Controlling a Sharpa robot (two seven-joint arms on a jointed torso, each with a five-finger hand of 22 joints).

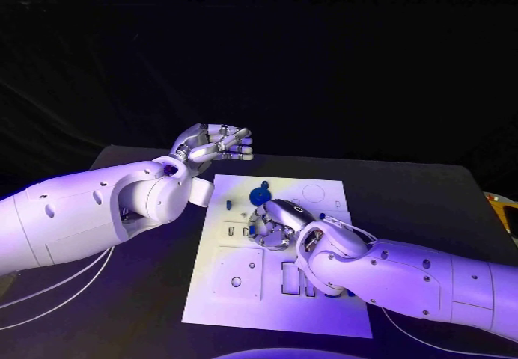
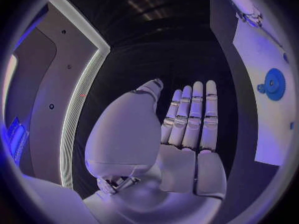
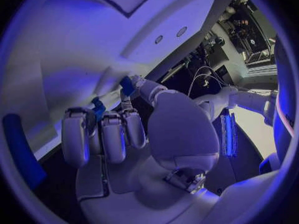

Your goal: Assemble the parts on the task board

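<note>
The white task board [image 1: 232, 295] lies in the middle of the black table. A blue gear [image 1: 259, 196] [image 2: 273, 83] stands near the board's far edge, with small blue parts [image 1: 266, 183] around it. My right hand [image 1: 278, 224] [image 3: 118, 134] is held fingers-down above the board [image 3: 93, 45] just in front of the gear. Its thumb and a finger pinch a small blue part [image 3: 127, 84] above the board. My left hand [image 1: 216, 143] [image 2: 187, 129] is raised off the board's far left corner, fingers straight and holding nothing.
The board's near half carries a square plate with a hole [image 1: 237, 278] and several rectangular slots [image 1: 293, 278]. Dark table [image 1: 119, 284] lies on both sides of the board. A larger blue piece [image 3: 19, 149] shows at the edge of the right wrist view.
</note>
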